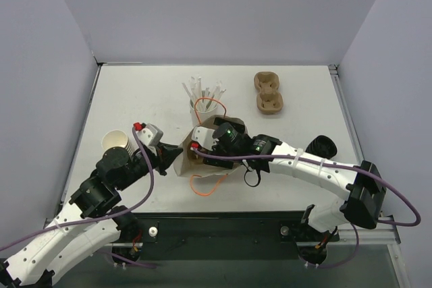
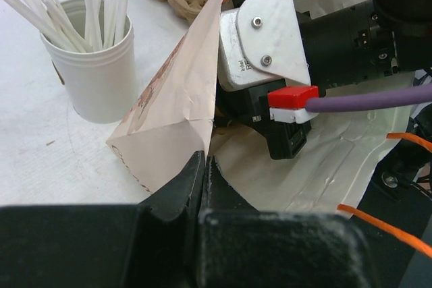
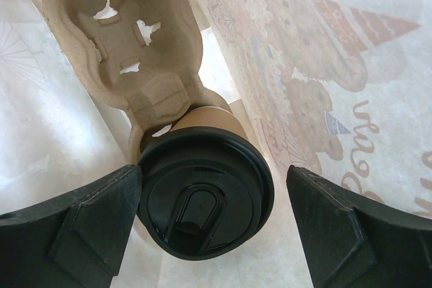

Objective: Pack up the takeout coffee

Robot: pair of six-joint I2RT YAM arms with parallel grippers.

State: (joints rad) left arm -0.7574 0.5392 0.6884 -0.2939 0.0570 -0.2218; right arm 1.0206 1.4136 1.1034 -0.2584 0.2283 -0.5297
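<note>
The takeout coffee [image 3: 202, 200], a brown paper cup under a black lid, sits in one pocket of a pulp cup carrier [image 3: 128, 32] inside a printed paper bag [image 3: 324, 65]. My right gripper [image 3: 214, 180] reaches into the bag and is open. Its fingers flank the lid, with a clear gap on the right side. From above, the bag [image 1: 183, 161] stands upright mid-table, and the right wrist [image 1: 226, 136] covers its mouth. My left gripper [image 2: 204, 163] is shut, pinching the bag's [image 2: 175, 99] folded rim and holding it up.
A white cup of straws [image 1: 206, 102] stands just behind the bag. A spare pulp carrier [image 1: 268, 92] lies at the back right. Stacked paper cups [image 1: 116, 141] stand beside the left arm, and black lids [image 1: 322, 146] beside the right arm. An orange bag handle [image 1: 206, 183] loops toward me.
</note>
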